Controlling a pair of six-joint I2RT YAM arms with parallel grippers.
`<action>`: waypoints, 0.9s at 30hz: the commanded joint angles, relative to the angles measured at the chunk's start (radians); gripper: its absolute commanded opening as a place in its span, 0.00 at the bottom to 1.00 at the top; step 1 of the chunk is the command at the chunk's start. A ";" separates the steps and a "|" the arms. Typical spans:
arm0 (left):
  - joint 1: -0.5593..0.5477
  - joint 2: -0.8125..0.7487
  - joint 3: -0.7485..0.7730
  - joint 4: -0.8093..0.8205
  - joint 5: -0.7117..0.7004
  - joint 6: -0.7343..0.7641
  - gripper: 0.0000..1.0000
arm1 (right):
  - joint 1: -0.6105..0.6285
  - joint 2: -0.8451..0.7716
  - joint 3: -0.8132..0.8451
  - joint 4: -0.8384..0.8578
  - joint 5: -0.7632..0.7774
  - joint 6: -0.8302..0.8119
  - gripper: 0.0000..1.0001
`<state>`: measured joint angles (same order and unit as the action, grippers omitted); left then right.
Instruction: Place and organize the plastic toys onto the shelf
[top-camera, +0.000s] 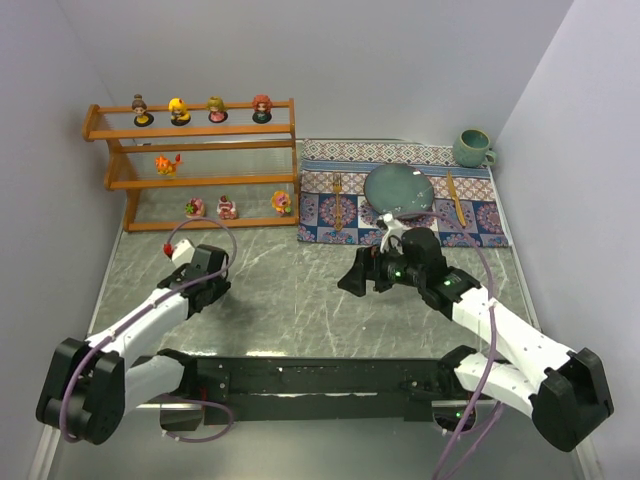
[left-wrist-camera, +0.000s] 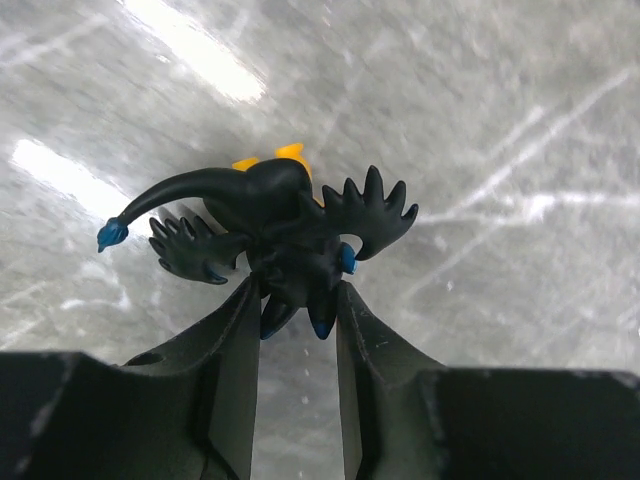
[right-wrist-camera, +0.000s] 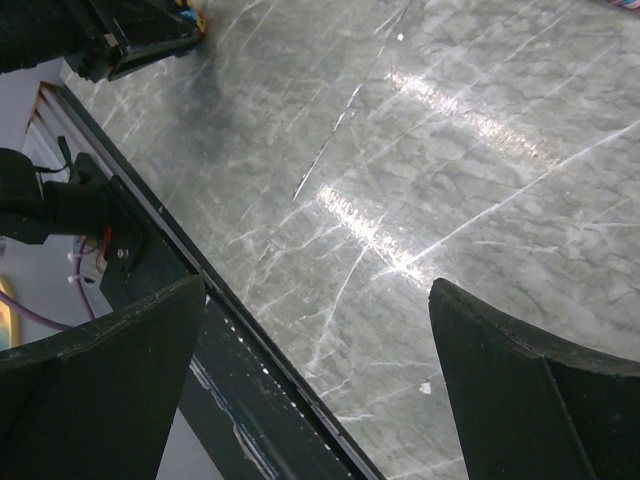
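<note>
The dark creature (left-wrist-camera: 285, 215), a black winged figure with blue tips and yellow patches, sits on the grey tabletop (left-wrist-camera: 500, 120) in front of the shelf (top-camera: 230, 130), between the fingers of the left tool (left-wrist-camera: 297, 295). Both fingers press against its head end, so the tool is closed on it. The toy is judged to be light, rigid moulded plastic with a smooth, fairly slippery surface. The thin tail and spiked wings are the weak points, so take hold at the head end, beyond the wings, as the tool does here, and avoid the projections. A grip at one end of the figure may let it pivot. The right tool (right-wrist-camera: 318, 290) is spread wide with nothing between its fingers, above bare tabletop. The shelf's top tier carries four big-headed dolls (top-camera: 179, 110) in a row. The middle tier carries one orange creature (top-camera: 167, 164) near its left end. The bottom tier carries three small round toys (top-camera: 227, 208), spaced apart. A teal mug (top-camera: 472, 148) stands at the far right, and what it contains cannot be seen.
</note>
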<state>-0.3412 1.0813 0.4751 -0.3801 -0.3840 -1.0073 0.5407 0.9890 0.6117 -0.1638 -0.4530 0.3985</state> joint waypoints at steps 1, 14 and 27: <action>-0.045 -0.017 0.086 -0.017 0.065 0.096 0.10 | 0.019 0.010 0.003 0.063 0.007 -0.004 1.00; -0.392 0.126 0.333 -0.054 0.212 0.488 0.10 | 0.008 0.094 0.072 0.067 -0.010 0.100 1.00; -0.665 0.186 0.436 0.003 0.249 0.751 0.13 | -0.022 0.230 0.145 0.050 -0.029 0.226 0.96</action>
<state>-0.9588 1.2942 0.8673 -0.4358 -0.1738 -0.3706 0.5297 1.1854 0.7197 -0.1345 -0.4580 0.5591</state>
